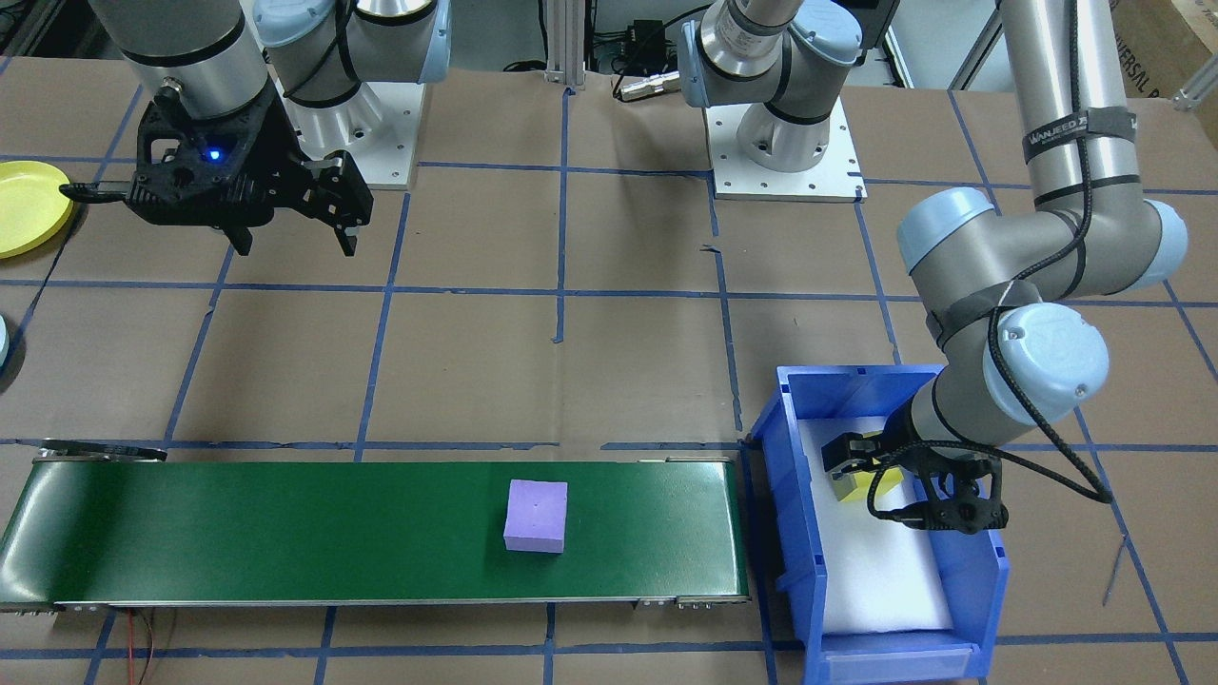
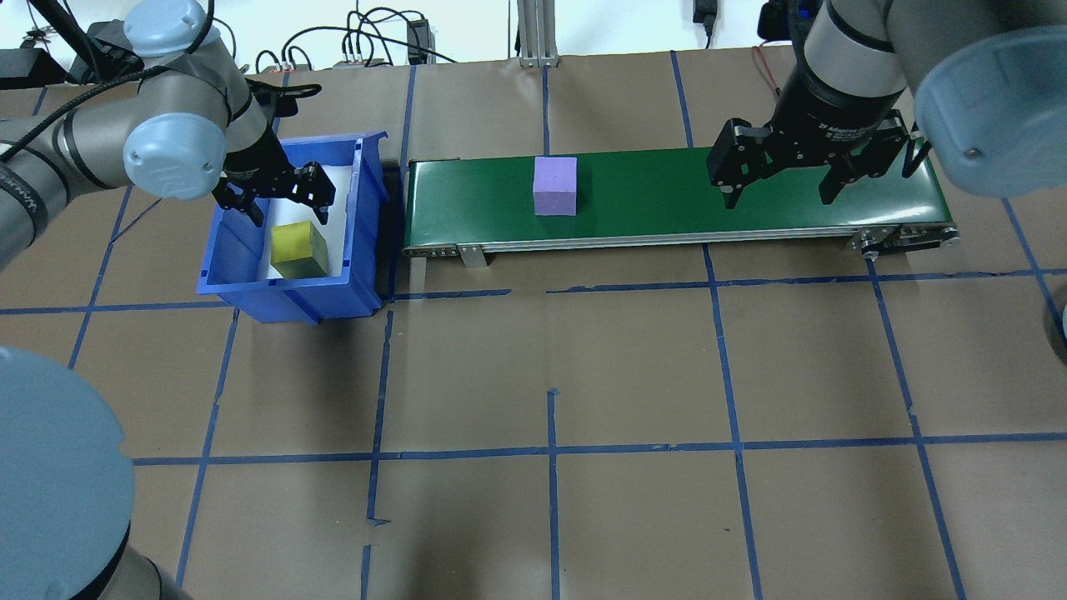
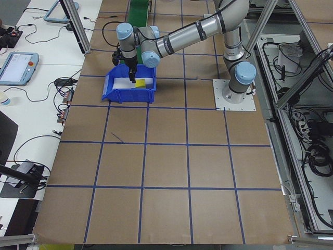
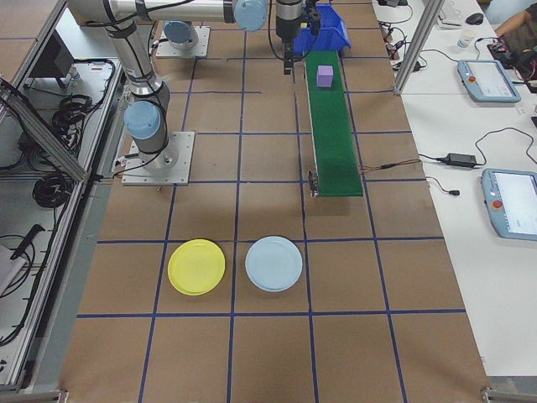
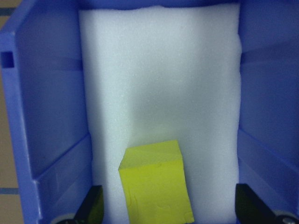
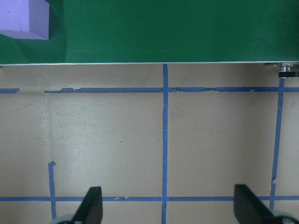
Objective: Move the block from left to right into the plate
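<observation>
A yellow block [image 2: 298, 248] lies on white foam inside the blue bin [image 2: 283, 287]. My left gripper [image 2: 286, 207] hangs open in the bin just over it. In the left wrist view the yellow block [image 5: 156, 184] sits low between the two fingers [image 5: 93, 207], apart from both. A purple block [image 2: 555, 185] rests on the green conveyor [image 2: 667, 192], left of its middle. My right gripper [image 2: 779, 193] hovers open and empty near the belt's right end. The yellow plate [image 4: 196, 266] and the light blue plate [image 4: 273, 263] lie on the table past that end.
The conveyor [image 1: 285, 533] runs along the table's far side, with the bin [image 1: 790, 533] against its end. The yellow plate [image 1: 24, 205] shows at the front-facing view's left edge. Both arm bases stand on white mounting plates [image 1: 785, 166]. Blue tape lines grid the brown table.
</observation>
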### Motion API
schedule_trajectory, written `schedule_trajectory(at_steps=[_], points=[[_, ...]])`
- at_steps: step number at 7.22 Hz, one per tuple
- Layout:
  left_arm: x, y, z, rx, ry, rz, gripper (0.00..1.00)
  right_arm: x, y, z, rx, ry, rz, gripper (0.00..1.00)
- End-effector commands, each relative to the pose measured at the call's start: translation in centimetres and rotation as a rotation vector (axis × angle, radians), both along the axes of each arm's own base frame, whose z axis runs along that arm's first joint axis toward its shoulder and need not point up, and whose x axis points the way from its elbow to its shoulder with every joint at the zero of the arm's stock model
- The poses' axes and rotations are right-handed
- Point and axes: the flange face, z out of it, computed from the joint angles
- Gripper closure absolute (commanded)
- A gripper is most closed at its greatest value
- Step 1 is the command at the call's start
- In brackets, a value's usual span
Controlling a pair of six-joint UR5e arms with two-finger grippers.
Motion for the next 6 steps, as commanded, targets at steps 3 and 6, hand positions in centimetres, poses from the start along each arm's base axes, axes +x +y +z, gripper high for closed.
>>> schedule_trajectory(at_steps=[3, 6], points=[[-0.1, 0.7, -4.7, 0.077, 0.009, 0.0, 0.05, -0.3, -0.2, -0.1, -0.001, -0.003, 0.0, 0.0], [0.1, 0.0, -2.5, 0.034, 0.001, -0.002, 0.69, -6.4, -4.0, 0.8, -0.039, -0.162, 0.026, 0.0]])
